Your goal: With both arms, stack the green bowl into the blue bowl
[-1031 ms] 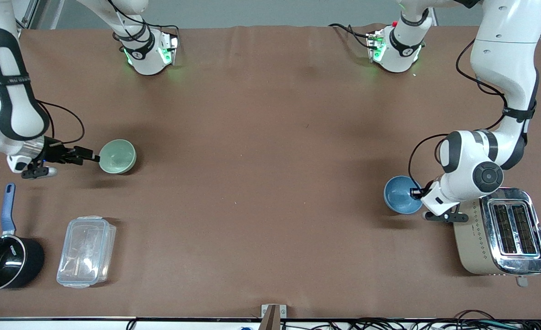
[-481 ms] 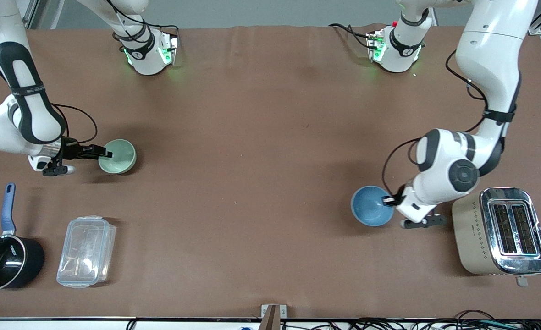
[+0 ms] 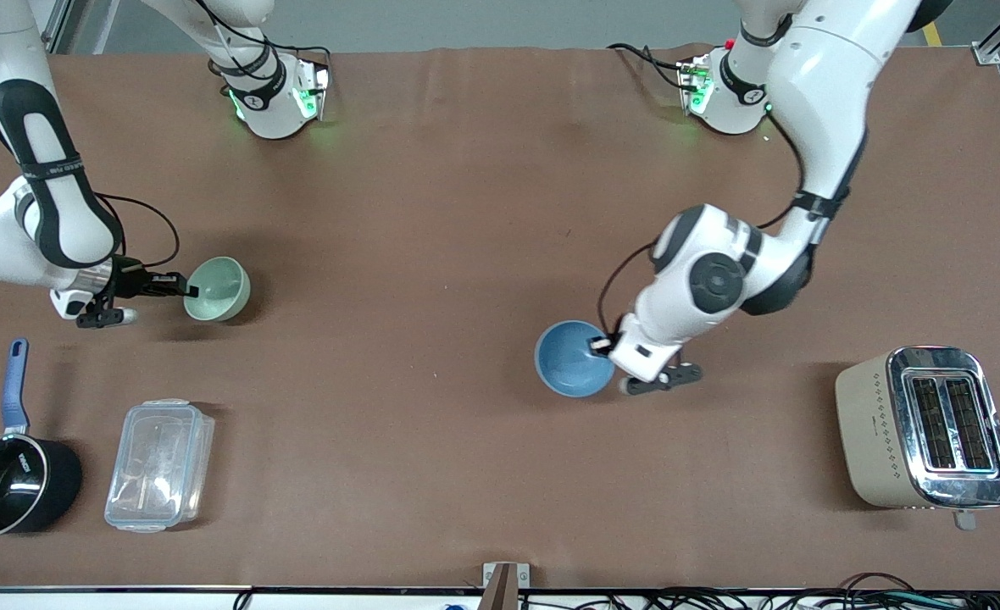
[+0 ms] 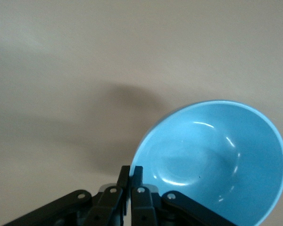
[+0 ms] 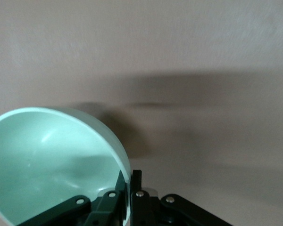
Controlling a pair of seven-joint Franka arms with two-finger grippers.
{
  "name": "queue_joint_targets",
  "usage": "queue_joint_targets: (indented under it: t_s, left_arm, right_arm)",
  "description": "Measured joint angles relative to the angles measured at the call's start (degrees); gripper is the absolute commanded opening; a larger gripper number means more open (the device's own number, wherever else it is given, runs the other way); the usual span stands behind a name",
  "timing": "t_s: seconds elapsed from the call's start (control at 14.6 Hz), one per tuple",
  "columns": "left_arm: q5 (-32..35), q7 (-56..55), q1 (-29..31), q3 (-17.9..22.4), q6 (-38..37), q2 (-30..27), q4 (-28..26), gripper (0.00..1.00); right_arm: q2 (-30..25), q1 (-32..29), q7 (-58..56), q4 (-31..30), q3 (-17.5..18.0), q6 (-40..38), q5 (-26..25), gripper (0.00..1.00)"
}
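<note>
My left gripper [image 3: 603, 346] is shut on the rim of the blue bowl [image 3: 572, 358] and holds it above the middle of the table. In the left wrist view the blue bowl [image 4: 217, 157] is pinched at its rim by my left gripper [image 4: 131, 172]. My right gripper [image 3: 185, 289] is shut on the rim of the green bowl [image 3: 219, 289], still resting at the right arm's end of the table. In the right wrist view the green bowl [image 5: 47, 160] has its rim between the fingers of my right gripper [image 5: 130, 176].
A toaster [image 3: 924, 428] stands at the left arm's end, nearer to the front camera. A clear lidded plastic box [image 3: 159, 464] and a black saucepan with a blue handle [image 3: 8, 474] sit near the front edge at the right arm's end.
My left gripper has carried the blue bowl from beside the toaster toward the table's middle. My right gripper has closed on the green bowl's rim.
</note>
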Motion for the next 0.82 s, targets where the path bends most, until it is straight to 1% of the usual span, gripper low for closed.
queue_joint_targets:
  t_s: [0.27, 0.41, 0.55, 0.62, 0.82]
  left_arm:
    - [0.0, -6.5, -6.4, 0.1, 1.7, 4.9, 4.2, 0.0]
    - [0.0, -8.0, -8.2, 0.1, 4.2, 7.1, 5.1, 0.01]
    - [0.0, -9.1, -10.0, 0.1, 5.9, 8.7, 5.5, 0.02]
    - [0.0, -9.5, -10.9, 0.1, 6.0, 9.2, 5.6, 0.05]
    - [0.0, -10.2, -12.3, 0.2, 6.2, 10.1, 5.8, 0.24]
  right_arm:
    - [-1.2, 0.5, 1.5, 3.2, 0.2, -1.2, 0.2, 0.0]
    - [-4.0, 3.1, 7.6, 4.4, 0.3, -5.0, 0.2, 0.0]
    - [-6.9, 7.9, 15.7, 4.6, 0.5, -7.0, 0.2, 0.0]
    - [-7.7, 10.7, 19.8, 4.6, 0.6, -6.9, 0.2, 0.0]
    - [-7.9, 20.3, 33.9, 5.0, 1.0, -3.5, 0.2, 0.0]
